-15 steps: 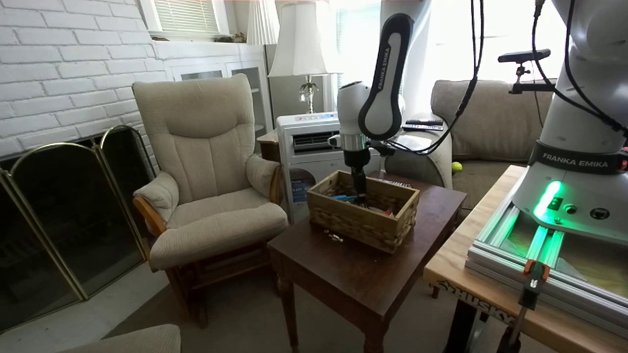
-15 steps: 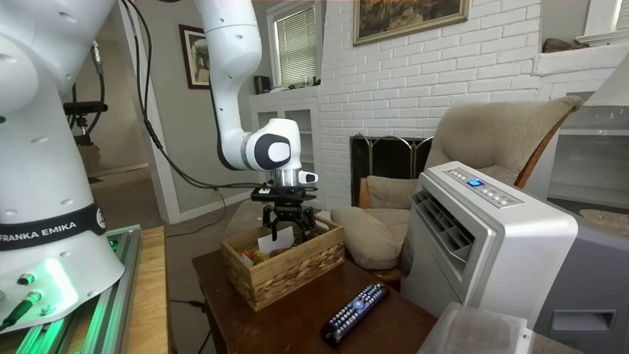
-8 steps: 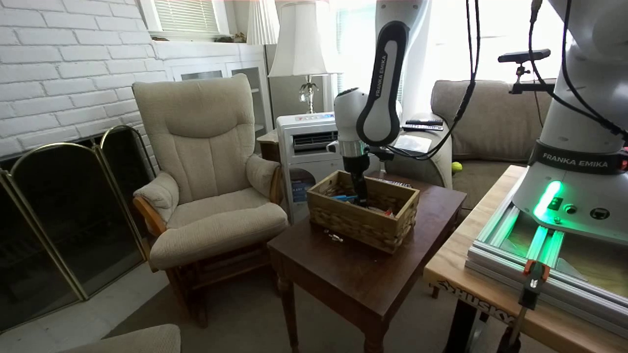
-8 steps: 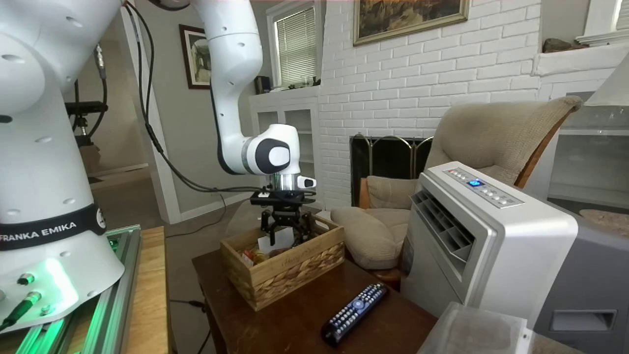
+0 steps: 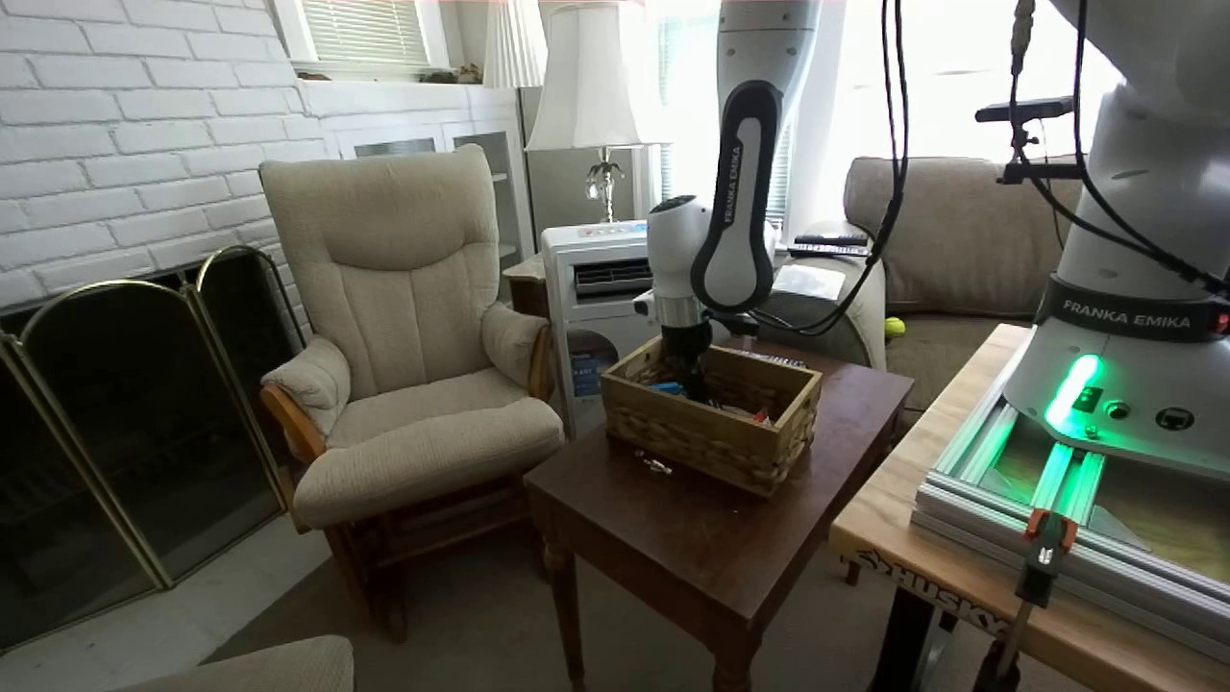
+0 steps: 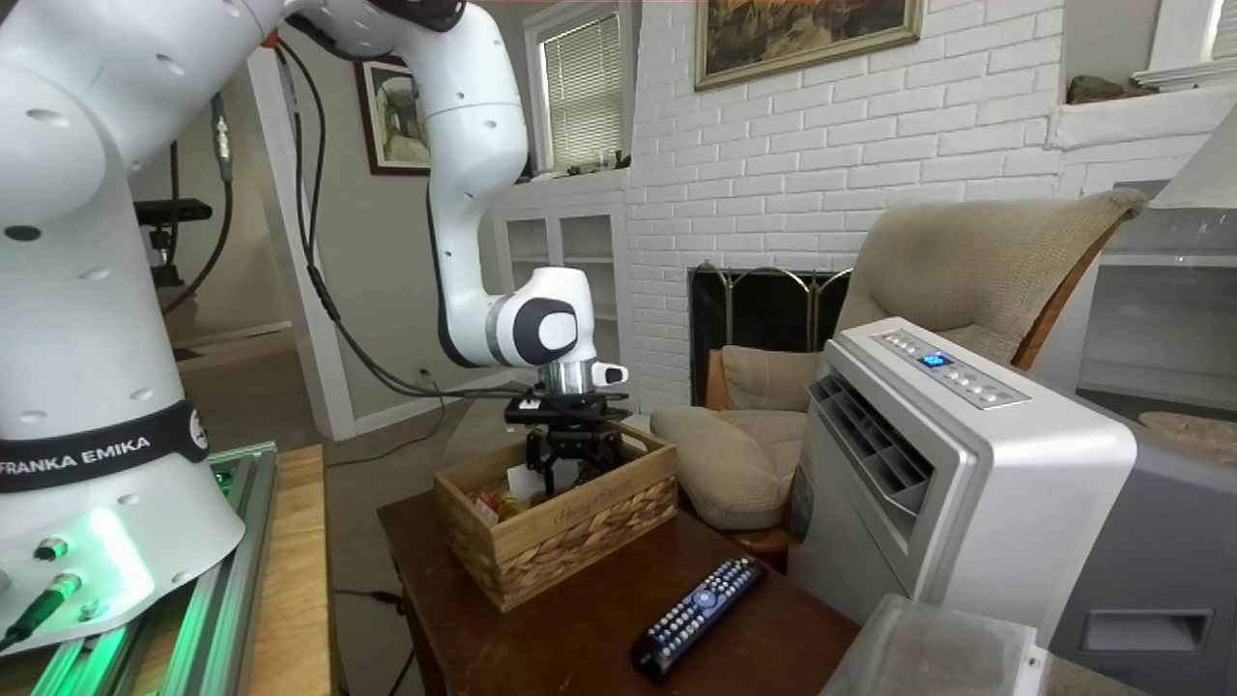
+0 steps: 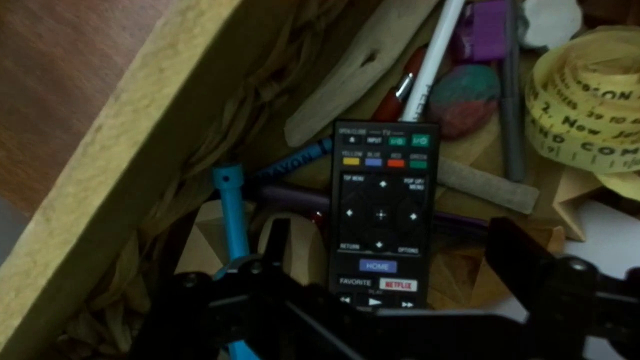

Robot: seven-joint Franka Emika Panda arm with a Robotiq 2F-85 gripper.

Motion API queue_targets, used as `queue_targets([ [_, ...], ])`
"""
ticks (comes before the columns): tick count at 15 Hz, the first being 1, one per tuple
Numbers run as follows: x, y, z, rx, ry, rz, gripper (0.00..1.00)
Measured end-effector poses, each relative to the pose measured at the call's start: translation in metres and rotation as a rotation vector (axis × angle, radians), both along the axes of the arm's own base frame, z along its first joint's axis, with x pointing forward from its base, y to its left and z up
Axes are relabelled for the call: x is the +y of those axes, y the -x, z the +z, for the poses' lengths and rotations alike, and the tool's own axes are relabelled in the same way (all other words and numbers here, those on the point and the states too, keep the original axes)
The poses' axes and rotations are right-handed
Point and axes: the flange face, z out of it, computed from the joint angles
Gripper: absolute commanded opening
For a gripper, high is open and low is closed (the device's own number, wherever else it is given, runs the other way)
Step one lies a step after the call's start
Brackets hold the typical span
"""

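Observation:
My gripper (image 7: pixel 390 240) stands open inside the wooden basket (image 5: pixel 682 437), its fingers spread to either side of a black remote (image 7: pixel 380 215). In the wrist view the remote lies between the two fingers, with room on both sides; its lower end is hidden behind the gripper. A bright blue tube-like piece (image 7: pixel 234 215) lies left of it. Around it are a blue crayon (image 7: pixel 295 161), a white pencil (image 7: pixel 432 62), a yellow measuring tape (image 7: pixel 585 110) and a two-tone stone (image 7: pixel 465 100). In an exterior view the basket wall (image 6: pixel 585 527) hides the gripper's lower parts.
The basket stands on a dark wooden table (image 6: pixel 541 638). Another remote (image 6: pixel 698 617) lies on that table beside it. A portable air conditioner (image 6: pixel 976 464) and a beige armchair (image 5: pixel 404 308) are close by. Small pale bits (image 5: pixel 656 466) lie near the basket.
The arm has come down, bringing the gripper deeper into the basket. The jaws have stayed open, and the basket has not moved.

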Motion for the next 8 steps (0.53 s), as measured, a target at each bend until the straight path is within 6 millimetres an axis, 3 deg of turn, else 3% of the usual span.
queue_targets([
  [8,0.001,-0.008,-0.016,0.004,0.015,-0.010,1.00],
])
